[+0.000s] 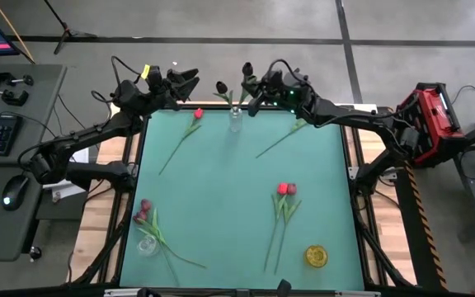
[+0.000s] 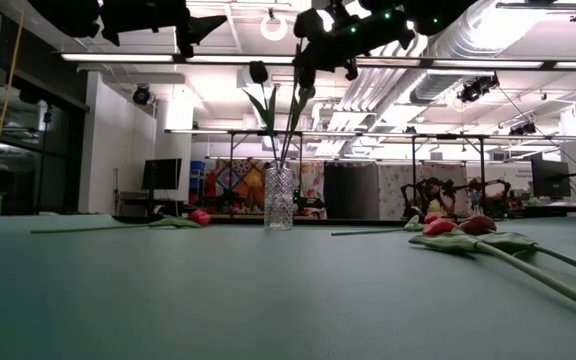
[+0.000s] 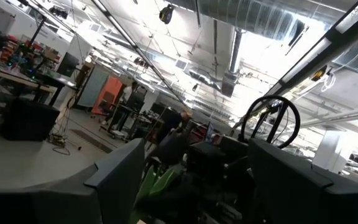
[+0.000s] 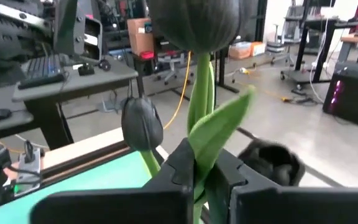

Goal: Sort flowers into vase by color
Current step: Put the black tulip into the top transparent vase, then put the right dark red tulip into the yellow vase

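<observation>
While clamped shut on black tulip [image 4: 194, 25] stem, upright, right gripper [image 1: 256, 97] poised just above and beside vase [image 1: 236, 120]; second black tulip [image 1: 221, 87] already in vase; left gripper [image 1: 184, 82] spread empty, farther from vase.

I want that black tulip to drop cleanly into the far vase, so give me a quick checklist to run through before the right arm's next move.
1. Right gripper shut on the black tulip stem: ok.
2. Tulip over the clear glass vase at the far edge of the green table: ok by the high view; exact lining-up cannot tell.
3. Stem tip inside the vase mouth: cannot tell.
4. Vase upright: ok; it already holds another black tulip.
5. Left gripper open, raised by the far edge, apart from the vase: ok.
6. Red tulip lying beside the vase, not touching it: ok.
</observation>
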